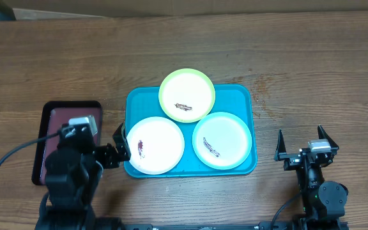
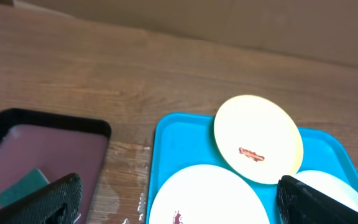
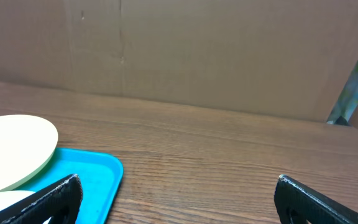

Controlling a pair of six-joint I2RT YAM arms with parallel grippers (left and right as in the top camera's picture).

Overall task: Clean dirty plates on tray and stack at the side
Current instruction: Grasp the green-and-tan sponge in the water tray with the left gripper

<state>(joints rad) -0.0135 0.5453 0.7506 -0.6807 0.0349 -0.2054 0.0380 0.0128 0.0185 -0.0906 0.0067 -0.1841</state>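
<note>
The turquoise tray (image 1: 238, 97) lies mid-table and holds three plates. A yellow-green plate (image 1: 186, 94) rests on its far rim with a brown smear. The white plate (image 1: 155, 145) sits front left and the mint-rimmed plate (image 1: 222, 140) front right, both smeared. My left gripper (image 1: 121, 145) stands open at the tray's left edge, just beside the white plate (image 2: 207, 196), touching nothing. My right gripper (image 1: 300, 134) stands open over bare wood to the right of the tray (image 3: 86, 171), with nothing between its fingers.
A maroon tray with a black rim (image 1: 59, 118) lies left of the turquoise one, partly under my left arm. A dark-green sponge (image 2: 20, 186) rests in it. A cardboard wall (image 3: 166, 50) stands along the table's far edge.
</note>
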